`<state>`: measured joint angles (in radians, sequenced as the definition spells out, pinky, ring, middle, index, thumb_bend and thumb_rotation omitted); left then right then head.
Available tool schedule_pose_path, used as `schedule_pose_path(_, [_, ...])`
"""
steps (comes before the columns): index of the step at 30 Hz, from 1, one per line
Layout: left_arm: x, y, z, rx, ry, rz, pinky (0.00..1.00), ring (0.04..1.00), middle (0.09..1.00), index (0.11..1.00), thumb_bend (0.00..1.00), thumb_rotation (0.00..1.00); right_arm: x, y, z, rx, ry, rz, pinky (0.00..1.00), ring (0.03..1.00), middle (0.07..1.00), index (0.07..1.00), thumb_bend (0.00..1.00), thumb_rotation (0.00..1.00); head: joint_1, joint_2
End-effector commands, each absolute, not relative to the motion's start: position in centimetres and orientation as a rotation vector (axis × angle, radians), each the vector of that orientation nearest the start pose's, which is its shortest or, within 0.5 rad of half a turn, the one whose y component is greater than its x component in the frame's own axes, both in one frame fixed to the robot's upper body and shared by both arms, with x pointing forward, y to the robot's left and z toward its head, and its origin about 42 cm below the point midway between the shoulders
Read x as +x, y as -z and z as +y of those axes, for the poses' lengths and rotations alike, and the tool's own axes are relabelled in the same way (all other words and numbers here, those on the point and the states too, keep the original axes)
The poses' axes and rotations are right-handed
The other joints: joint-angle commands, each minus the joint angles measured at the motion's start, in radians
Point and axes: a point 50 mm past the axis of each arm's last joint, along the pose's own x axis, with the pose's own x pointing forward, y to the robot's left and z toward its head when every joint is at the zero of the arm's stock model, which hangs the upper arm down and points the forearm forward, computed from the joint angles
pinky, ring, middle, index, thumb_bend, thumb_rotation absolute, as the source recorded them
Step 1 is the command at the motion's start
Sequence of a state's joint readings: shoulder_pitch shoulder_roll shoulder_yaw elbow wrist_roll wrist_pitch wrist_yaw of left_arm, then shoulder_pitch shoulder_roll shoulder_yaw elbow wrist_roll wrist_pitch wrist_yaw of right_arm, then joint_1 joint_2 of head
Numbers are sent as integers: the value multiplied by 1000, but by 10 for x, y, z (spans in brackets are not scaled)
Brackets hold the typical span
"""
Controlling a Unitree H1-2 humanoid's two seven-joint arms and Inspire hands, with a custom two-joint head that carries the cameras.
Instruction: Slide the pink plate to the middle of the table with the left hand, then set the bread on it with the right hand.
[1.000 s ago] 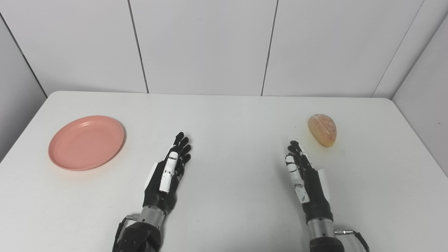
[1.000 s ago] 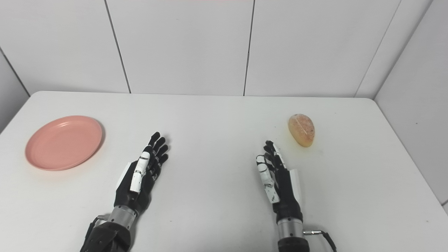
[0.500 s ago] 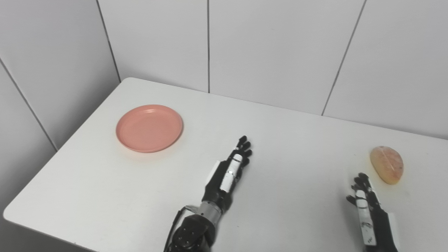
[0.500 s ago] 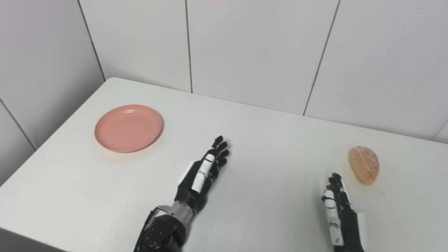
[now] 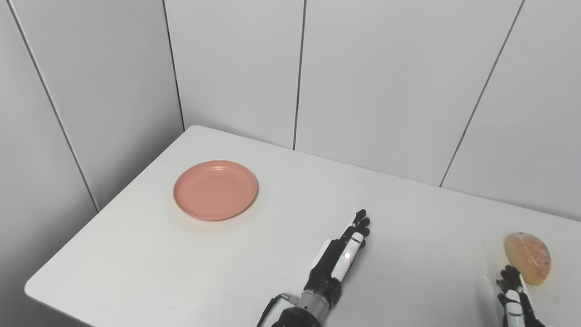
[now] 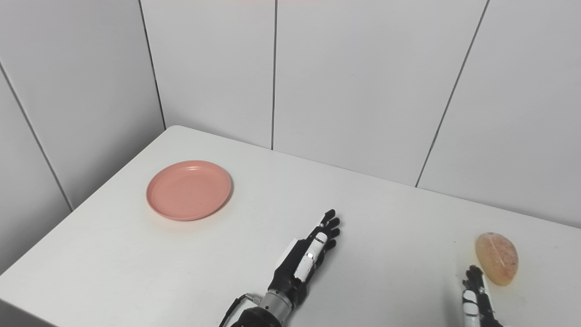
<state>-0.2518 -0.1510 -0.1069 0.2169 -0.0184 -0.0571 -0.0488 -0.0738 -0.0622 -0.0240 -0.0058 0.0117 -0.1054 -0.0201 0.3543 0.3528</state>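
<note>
A pink plate [image 5: 215, 190] lies flat near the table's far left corner. My left hand [image 5: 340, 260] rests over the table well to the right of the plate and nearer to me, fingers stretched out and apart, holding nothing. A golden bread roll [image 5: 527, 257] lies at the right side of the table. My right hand [image 6: 475, 300] shows only partly at the bottom edge, just in front of the roll and apart from it, fingers extended and empty.
The white table [image 5: 190, 268] has its left edge and front left corner in view. White panelled walls [image 5: 372, 81] close in behind the table and along its left side.
The camera has turned left and tilted up, so the whole picture has shifted right and down. Both hands keep the same open pose; plate and bread lie where they were.
</note>
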Motion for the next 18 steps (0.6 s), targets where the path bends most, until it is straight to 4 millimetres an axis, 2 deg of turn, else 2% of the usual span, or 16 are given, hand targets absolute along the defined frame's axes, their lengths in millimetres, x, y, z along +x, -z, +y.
schedule_pose_path(1, [339, -96, 101, -135, 232, 6, 986, 981, 983, 976, 351, 1000, 305, -132, -233, -47, 24, -210, 1000, 981, 968, 958, 177, 1000, 0, 0])
schedule_pose_path(9, [340, -101, 105, -132, 236, -14, 987, 981, 987, 979, 347, 1000, 305, -136, -227, -51, 25, -192, 1000, 984, 969, 960, 199, 1000, 3, -1])
schedule_pose_path(18, [343, -125, 118, -110, 232, -79, 982, 963, 970, 966, 367, 1000, 305, -137, -221, -37, 20, -183, 1000, 994, 976, 967, 160, 1000, 15, -16])
